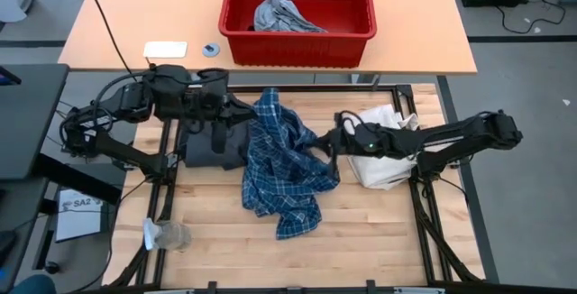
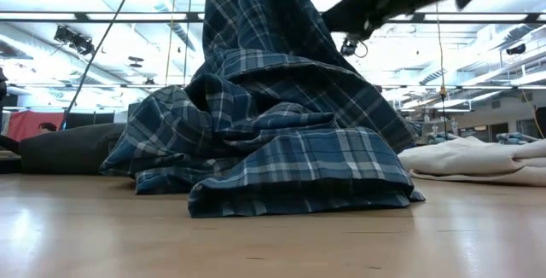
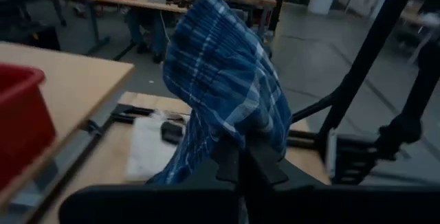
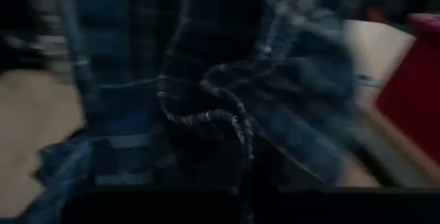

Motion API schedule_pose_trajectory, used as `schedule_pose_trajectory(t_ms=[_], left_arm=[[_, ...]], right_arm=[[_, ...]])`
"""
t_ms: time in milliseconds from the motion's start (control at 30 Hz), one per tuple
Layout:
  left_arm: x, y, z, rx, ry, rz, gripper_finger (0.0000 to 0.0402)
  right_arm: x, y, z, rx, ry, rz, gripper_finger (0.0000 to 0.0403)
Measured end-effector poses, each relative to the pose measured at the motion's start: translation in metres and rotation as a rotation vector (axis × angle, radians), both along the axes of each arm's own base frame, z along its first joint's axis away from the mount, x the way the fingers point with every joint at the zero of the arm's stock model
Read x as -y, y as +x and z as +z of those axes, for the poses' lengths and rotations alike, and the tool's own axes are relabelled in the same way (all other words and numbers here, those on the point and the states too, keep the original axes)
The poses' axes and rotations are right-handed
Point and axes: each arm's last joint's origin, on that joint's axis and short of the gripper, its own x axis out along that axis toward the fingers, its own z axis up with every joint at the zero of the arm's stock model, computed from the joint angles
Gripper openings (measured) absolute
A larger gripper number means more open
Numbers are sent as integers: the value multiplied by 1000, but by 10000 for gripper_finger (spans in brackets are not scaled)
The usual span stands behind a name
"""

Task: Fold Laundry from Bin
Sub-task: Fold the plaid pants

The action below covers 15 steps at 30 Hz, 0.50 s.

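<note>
The blue-and-white plaid shirt [image 1: 284,168] is partly raised. Its top is bunched up at my left gripper [image 1: 242,114], which is shut on it, and its lower folds [image 2: 281,176] lie heaped on the wooden table. My right gripper [image 1: 329,142] reaches in from the right and is shut at the shirt's right side. The red bin [image 1: 297,49] stands on the far table with a light grey piece [image 1: 284,14] in it. A dark grey garment [image 1: 212,150] lies under my left arm. My left gripper pinches a bunched fold at the shirt's top [image 3: 237,131] between its two fingers [image 3: 265,162], several layers thick. It comes nearly level from the table's left. The cloth puffs up above the fingers and hangs down from them to the heap on the table. My right gripper is shut on the shirt's right side [image 1: 317,145], coming roughly level from the table's right. Plaid cloth [image 4: 206,114] fills its wrist view and hides the fingers. Whether it has an edge or a fold cannot be told. That part is held off the table [image 2: 341,35].
A white fabric bag [image 1: 388,163] lies under my right arm at the table's right. A clear crumpled piece of plastic [image 1: 167,235] sits near the front left corner. A white card [image 1: 165,49] and a small round thing [image 1: 211,50] lie left of the bin.
</note>
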Motion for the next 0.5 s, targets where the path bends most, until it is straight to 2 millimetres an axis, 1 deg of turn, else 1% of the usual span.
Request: schedule_pose_trajectory(t_ms=[33,133,267,367,433,500], left_arm=[[-1,-4,1,0,10,2,6],[-2,-19,7,28,17,13,6],[-3,-45,18,89,54,38,5],[-2,-62,25,131,113,46,5],[-1,-74,30,172,191,38,5],[2,-81,38,250,262,17,5]], right_arm=[[1,-3,11,-15,-27,-31,11],[3,-16,55,-64,-120,-116,11],[8,-41,121,-96,-184,-207,11],[12,-66,175,-27,-187,-268,11],[14,-84,207,30,-182,-297,11],[15,-103,239,113,-178,-314,11]])
